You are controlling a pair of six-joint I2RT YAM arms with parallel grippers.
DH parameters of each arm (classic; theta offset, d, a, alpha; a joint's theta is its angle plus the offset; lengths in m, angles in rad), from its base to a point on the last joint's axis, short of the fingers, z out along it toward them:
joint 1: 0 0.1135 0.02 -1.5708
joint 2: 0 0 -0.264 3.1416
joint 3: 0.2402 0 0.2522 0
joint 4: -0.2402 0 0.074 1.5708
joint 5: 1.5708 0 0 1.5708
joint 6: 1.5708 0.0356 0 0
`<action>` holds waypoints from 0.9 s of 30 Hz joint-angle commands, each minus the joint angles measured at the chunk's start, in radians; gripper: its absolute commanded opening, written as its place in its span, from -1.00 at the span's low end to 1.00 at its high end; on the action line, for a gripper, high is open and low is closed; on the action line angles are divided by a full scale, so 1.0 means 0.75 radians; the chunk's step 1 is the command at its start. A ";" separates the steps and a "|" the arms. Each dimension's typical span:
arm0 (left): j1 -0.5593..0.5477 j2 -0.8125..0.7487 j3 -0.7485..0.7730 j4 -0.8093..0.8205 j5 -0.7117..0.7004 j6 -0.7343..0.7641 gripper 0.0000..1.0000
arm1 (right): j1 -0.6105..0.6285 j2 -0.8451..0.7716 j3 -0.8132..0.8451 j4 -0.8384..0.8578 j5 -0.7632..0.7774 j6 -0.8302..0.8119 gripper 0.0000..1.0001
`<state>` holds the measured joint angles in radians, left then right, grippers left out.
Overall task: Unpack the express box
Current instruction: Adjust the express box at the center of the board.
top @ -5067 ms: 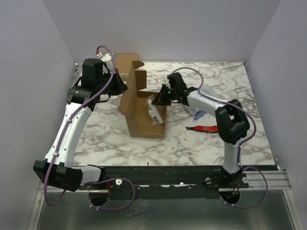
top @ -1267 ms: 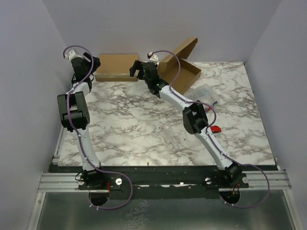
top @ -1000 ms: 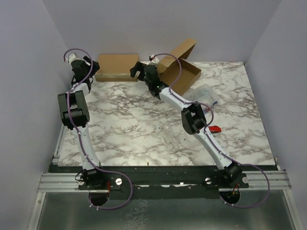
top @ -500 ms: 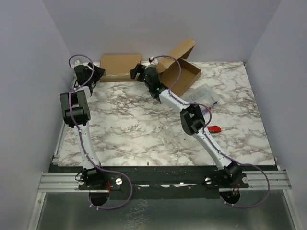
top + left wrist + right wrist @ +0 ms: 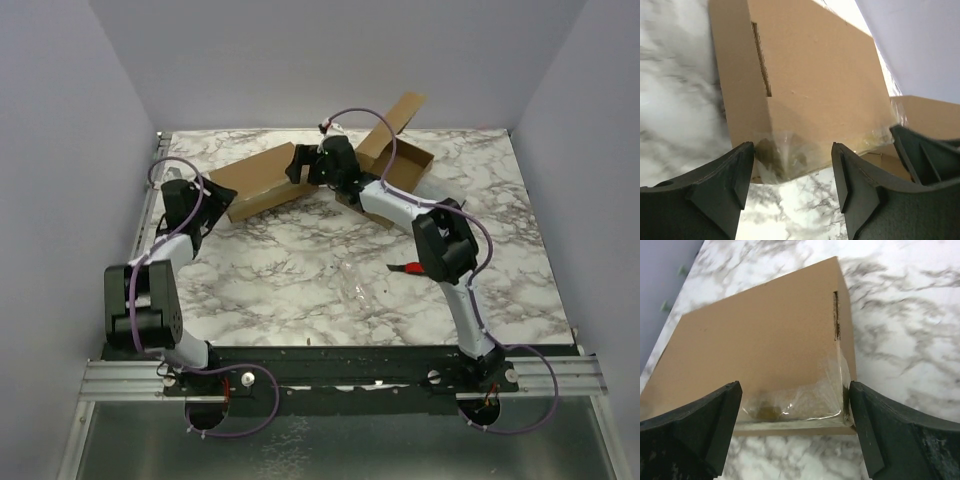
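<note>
A shut brown express box (image 5: 262, 186) lies slantwise on the marble table, clear tape over its ends. My left gripper (image 5: 205, 200) stands open at its left end. In the left wrist view the box's (image 5: 810, 95) taped corner sits between that gripper's open jaws. My right gripper (image 5: 300, 165) is open at the box's right end. In the right wrist view its taped edge (image 5: 790, 405) lies between the wide-spread fingertips of that gripper (image 5: 797, 432).
A second brown box (image 5: 405, 160), open with its flap raised, stands at the back right behind the right arm. A red-handled tool (image 5: 415, 268) lies beside the right arm's elbow. A crumpled clear plastic piece (image 5: 358, 290) lies mid-table.
The shut box has come forward from the back edge and now lies slanted. The left arm has drawn back with it, folding low toward the near left.
</note>
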<state>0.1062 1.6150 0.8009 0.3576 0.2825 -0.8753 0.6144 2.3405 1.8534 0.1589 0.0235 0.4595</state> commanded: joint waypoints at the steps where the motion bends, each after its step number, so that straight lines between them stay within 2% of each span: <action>1: 0.054 -0.329 -0.146 -0.380 -0.182 0.133 0.41 | 0.082 -0.171 -0.181 -0.150 -0.208 -0.131 0.99; 8: 0.061 -0.567 -0.207 -0.695 -0.266 0.249 0.43 | 0.093 -0.363 -0.282 -0.465 -0.109 -0.245 0.99; 13: 0.059 -0.656 -0.109 -0.737 -0.312 0.426 0.43 | 0.107 -0.581 -0.492 -0.517 -0.078 -0.228 0.99; 18: 0.052 -0.416 0.195 -0.743 -0.180 0.548 0.41 | 0.128 -0.660 -0.592 -0.562 -0.215 -0.080 0.99; 24: 0.022 0.104 0.713 -0.806 -0.089 0.605 0.35 | 0.188 -0.798 -0.774 -0.543 -0.281 0.041 0.99; 27: 0.016 0.373 1.010 -0.857 -0.049 0.620 0.26 | 0.189 -0.862 -0.908 -0.449 -0.341 0.129 0.99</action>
<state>0.1284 1.6871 1.3647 -0.2161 0.1806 -0.4606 0.7525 1.7664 1.2709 -0.2173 -0.1493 0.4496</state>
